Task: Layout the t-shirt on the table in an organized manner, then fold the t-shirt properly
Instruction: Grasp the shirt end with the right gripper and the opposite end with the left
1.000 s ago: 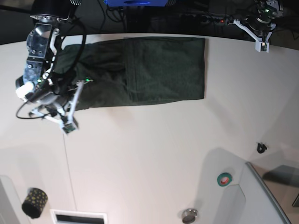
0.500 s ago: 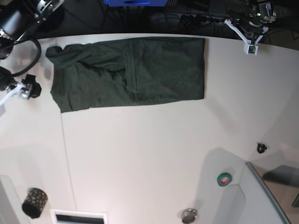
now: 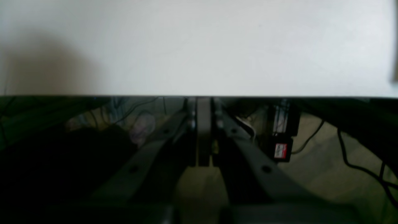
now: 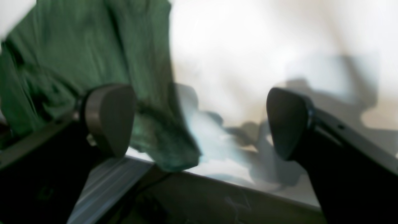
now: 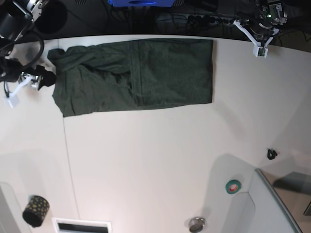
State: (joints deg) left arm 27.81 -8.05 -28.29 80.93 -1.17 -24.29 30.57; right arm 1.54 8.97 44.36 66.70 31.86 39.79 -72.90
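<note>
Working step: smoothing the bunched left end of the t-shirt (image 5: 136,75) before I make any fold.
T-shirt: lies along the far edge of the tabletop (image 5: 155,160), its right part flat and already doubled over, its left end rumpled and gathered toward the far-left corner.
Right gripper (image 4: 199,124): jaws spread wide and holding nothing, hovering at the tabletop's left edge just beside the rumpled cloth.
Left gripper (image 3: 203,130): jaws pressed together, empty, parked off the far-right corner beyond the tabletop's edge, well apart from the shirt.
How I'd do it well: I would come in low on the loose left hem, pinch a single layer, and draw it left and near so the wrinkles pull out, while keeping the far edge on the tabletop.
Risk: some cloth seems to droop at the edge; a careless tug could drag it off.
Change from earlier: a second ago the right arm was over the shirt's left end; now it is withdrawn left with jaws spread, cloth released.
</note>
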